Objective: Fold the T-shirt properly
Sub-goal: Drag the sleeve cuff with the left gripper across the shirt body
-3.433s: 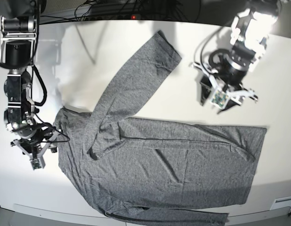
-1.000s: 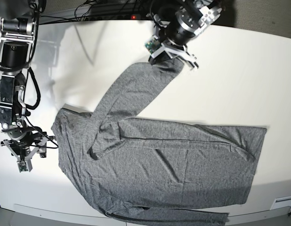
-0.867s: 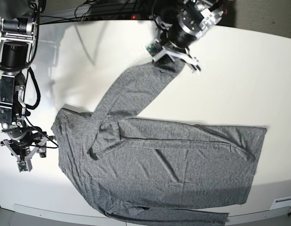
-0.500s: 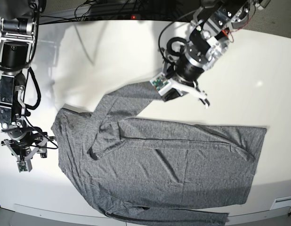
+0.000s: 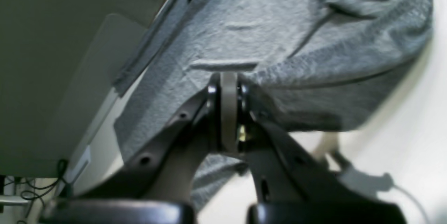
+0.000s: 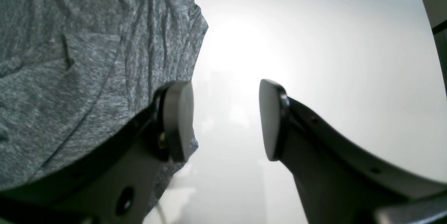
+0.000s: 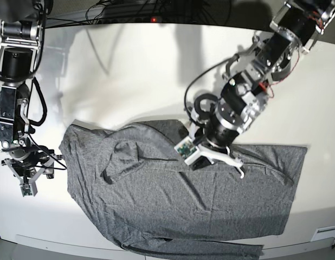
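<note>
The grey T-shirt (image 7: 156, 200) lies spread on the white table (image 7: 129, 70), its upper sleeve folded down across the chest. My left gripper (image 7: 209, 158) hovers low over the shirt's upper middle, shut on the sleeve's end. In the left wrist view the jaws (image 5: 228, 87) are pressed together with a pinch of grey fabric (image 5: 279, 24) between them. My right gripper (image 7: 28, 185) stands open over bare table just left of the shirt's left edge. In the right wrist view its fingers (image 6: 225, 119) hold nothing, and the shirt's edge (image 6: 70, 59) lies beside the left finger (image 6: 178, 119).
Black cables (image 7: 129, 11) and a red light (image 7: 153, 20) run along the table's back edge. The shirt's lower sleeve (image 7: 211, 250) lies near the table's front edge (image 7: 64, 241). A small white fitting (image 7: 324, 233) sits at the front right corner.
My left gripper has travelled from the table's far side down to the shirt's body, dragging the sleeve so it now lies folded over the chest. The right arm has stayed put.
</note>
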Motion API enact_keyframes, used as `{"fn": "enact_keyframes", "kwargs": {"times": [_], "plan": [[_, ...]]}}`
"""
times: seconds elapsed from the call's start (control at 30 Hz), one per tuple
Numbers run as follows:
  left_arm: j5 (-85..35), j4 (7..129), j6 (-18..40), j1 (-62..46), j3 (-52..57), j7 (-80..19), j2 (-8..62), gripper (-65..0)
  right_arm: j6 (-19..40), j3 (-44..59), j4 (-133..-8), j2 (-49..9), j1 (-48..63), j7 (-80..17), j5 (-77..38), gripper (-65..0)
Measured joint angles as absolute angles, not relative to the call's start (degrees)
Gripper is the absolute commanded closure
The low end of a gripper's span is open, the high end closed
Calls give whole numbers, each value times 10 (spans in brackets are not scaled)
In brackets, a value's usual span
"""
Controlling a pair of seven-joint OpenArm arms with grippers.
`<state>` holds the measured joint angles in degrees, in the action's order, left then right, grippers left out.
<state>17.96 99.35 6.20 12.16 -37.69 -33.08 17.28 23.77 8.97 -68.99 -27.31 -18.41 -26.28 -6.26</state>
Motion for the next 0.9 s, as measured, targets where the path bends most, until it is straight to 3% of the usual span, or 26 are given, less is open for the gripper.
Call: {"fn": "enact_keyframes", "kwargs": {"times": [0.57, 0.9], "plan": [[180, 663, 61, 317, -379, -336, 171, 0, 238, 90, -690, -273, -184, -265, -62, -304], [167, 564, 62, 370, -379, -294, 171, 0, 238, 90, -690, -272, -184, -264, -62, -304]]}}
